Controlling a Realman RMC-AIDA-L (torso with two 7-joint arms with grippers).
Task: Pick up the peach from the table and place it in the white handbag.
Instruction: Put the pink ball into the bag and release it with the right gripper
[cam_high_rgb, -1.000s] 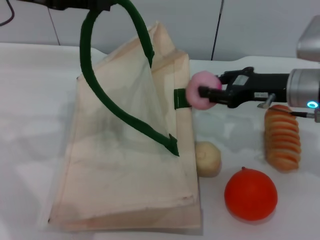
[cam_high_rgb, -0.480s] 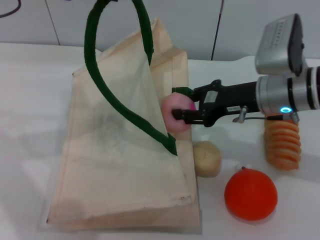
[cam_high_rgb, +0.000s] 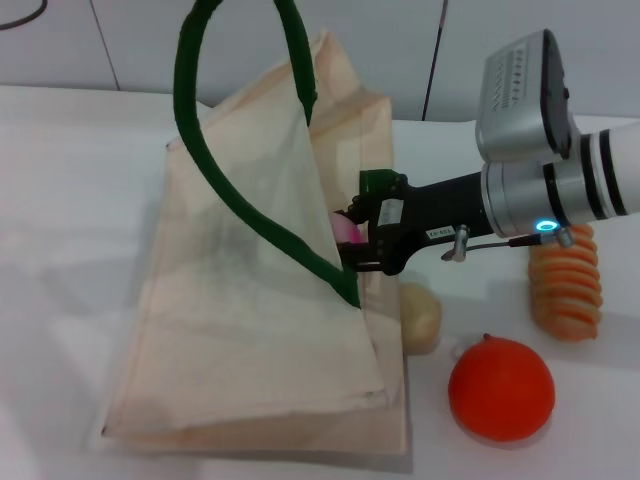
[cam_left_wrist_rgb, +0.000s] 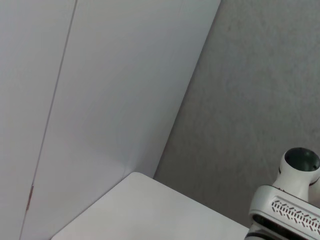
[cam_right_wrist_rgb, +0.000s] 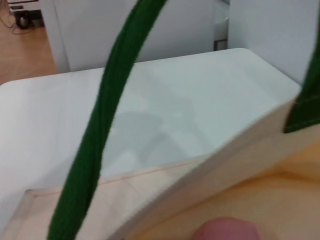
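Head view: the right claw (cam_high_rgb: 352, 243) grips the pale pink peach (cam_high_rgb: 346, 229) inside the mouth of the white handbag (cam_high_rgb: 250, 330), mostly hidden by cream cloth. Right wrist view: a pink sliver of peach (cam_right_wrist_rgb: 227, 230) sits above the bag's interior.

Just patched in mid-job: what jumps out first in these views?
The big white handbag dominates the table, one green handle lifted high. The right claw reaches into its open mouth from the right, shut on the peach, which barely shows at the opening. An orange-red fruit sits on the table beside the bag, near the front.
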